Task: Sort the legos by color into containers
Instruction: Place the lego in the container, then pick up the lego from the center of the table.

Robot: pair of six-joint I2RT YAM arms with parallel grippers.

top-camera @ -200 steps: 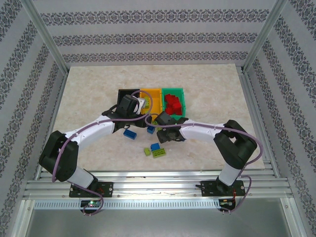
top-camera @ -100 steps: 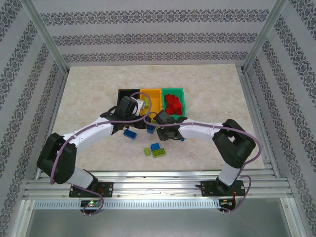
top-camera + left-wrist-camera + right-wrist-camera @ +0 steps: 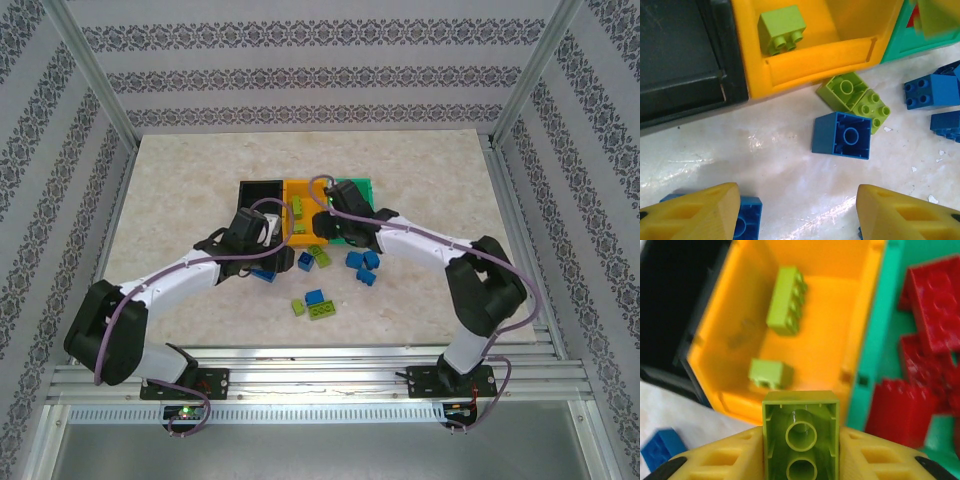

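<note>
Right arm stretched forward, right gripper (image 3: 801,460) clamping a lime brick (image 3: 801,420) above the orange-yellow bin (image 3: 865,315) (two more inside). Bent low, the left gripper (image 3: 797,210) hangs, jaws apart.

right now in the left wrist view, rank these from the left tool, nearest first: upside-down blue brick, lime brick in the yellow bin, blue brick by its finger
1. the blue brick, bottom left, tucked partly behind one finger of the left tool.
2. the upturned blue brick, on the table near the centre.
3. the lime brick, at the top, inside the orange-yellow bin.
</note>
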